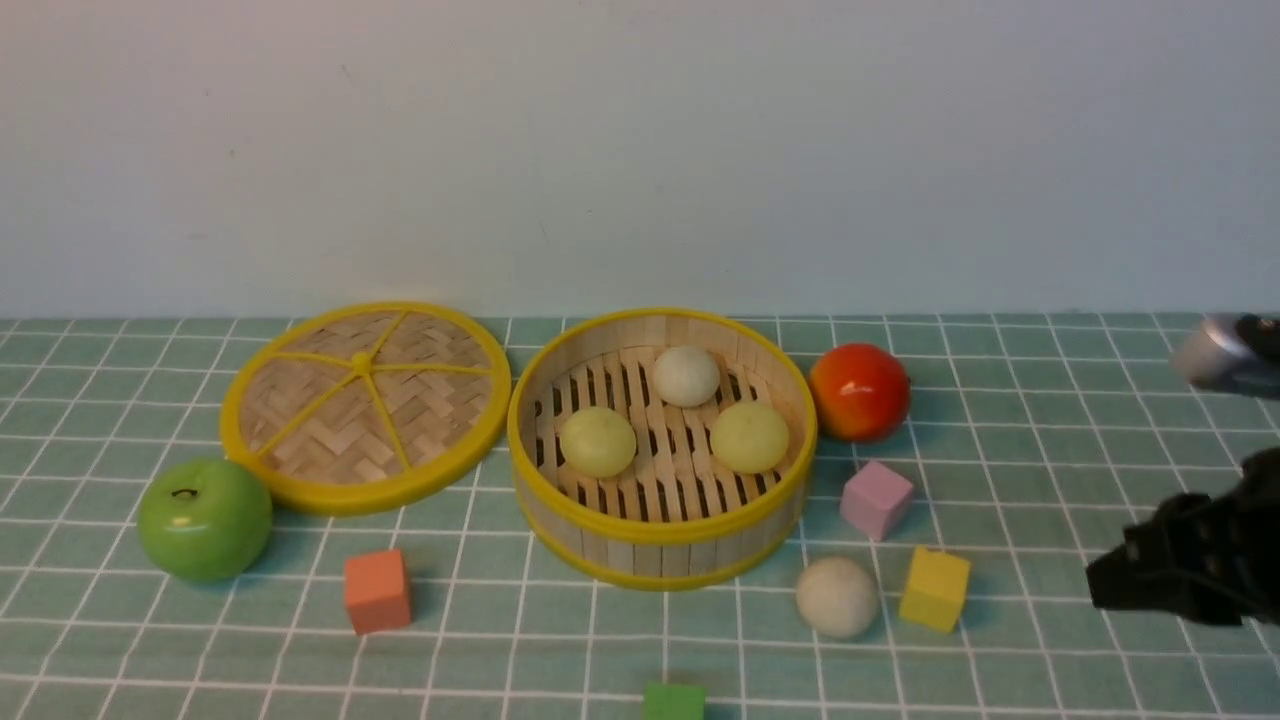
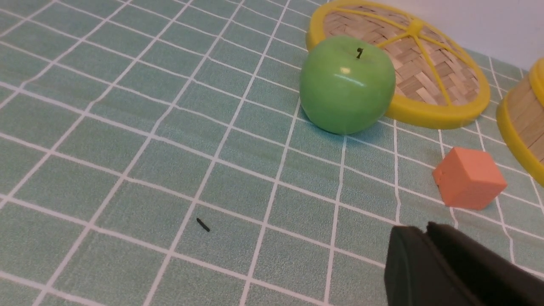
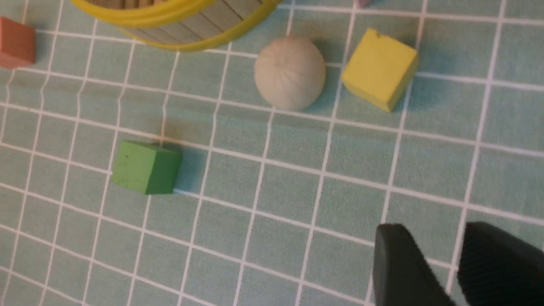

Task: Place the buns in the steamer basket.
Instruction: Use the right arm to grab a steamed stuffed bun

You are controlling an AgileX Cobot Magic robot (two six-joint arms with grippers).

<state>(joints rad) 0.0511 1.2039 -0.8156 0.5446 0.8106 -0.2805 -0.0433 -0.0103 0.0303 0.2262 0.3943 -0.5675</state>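
Two pincers, and neither holds anything. My right pincer (image 1: 1105,580) hangs low at the right edge of the counter (image 1: 1040,420), its jaws a narrow gap apart in the wrist view. My left pincer (image 2: 425,231) looks closed, jaw against jaw, off to the side near the green apple (image 2: 347,85) and out of the front view.

Ahead of the right pincer lies the last bun (image 1: 837,597), off-white, resting on the counter just outside the steamer basket (image 1: 660,530). A yellow cube (image 1: 934,588) sits just beside it on my side, not quite touching as far as I can tell. The other three buns are already on the basket's slatted floor: one off-white (image 1: 686,375) at the back and two yellow-green (image 1: 597,441) (image 1: 749,436) in front.

So I judge three placed and the fourth pick-up not yet begun. The next move falls to the right arm. I should widen the jaws, come down over the bun and straddle it without nudging the cube. Then I lift it over the near rim into the free space at the front of the floor.
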